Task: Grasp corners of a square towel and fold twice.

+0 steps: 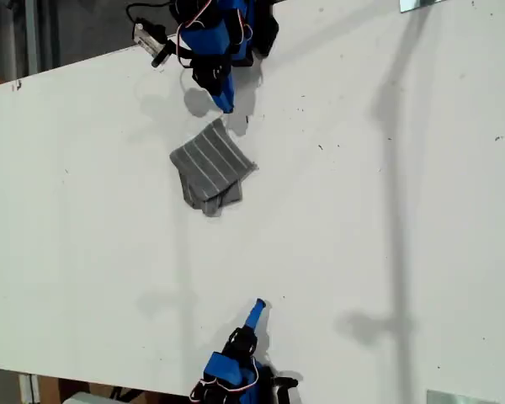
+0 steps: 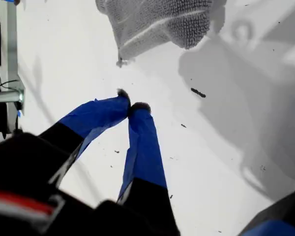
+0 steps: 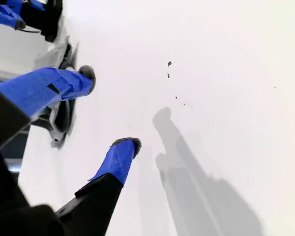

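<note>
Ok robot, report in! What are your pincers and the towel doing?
First pincer shut, empty, just short of the towel. Second pincer open, over bare table. Towel lies folded small, nothing in the way.

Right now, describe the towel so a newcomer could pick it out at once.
Start from the big white table in the exterior view and go to the blue arm at that view's top edge. Just below its tip lies the towel, a small folded bundle. It is the only cloth there: grey with thin white stripes.

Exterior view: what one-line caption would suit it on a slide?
Folded striped towel on a white table between two blue arms, nearer the arm at the view's top.
</note>
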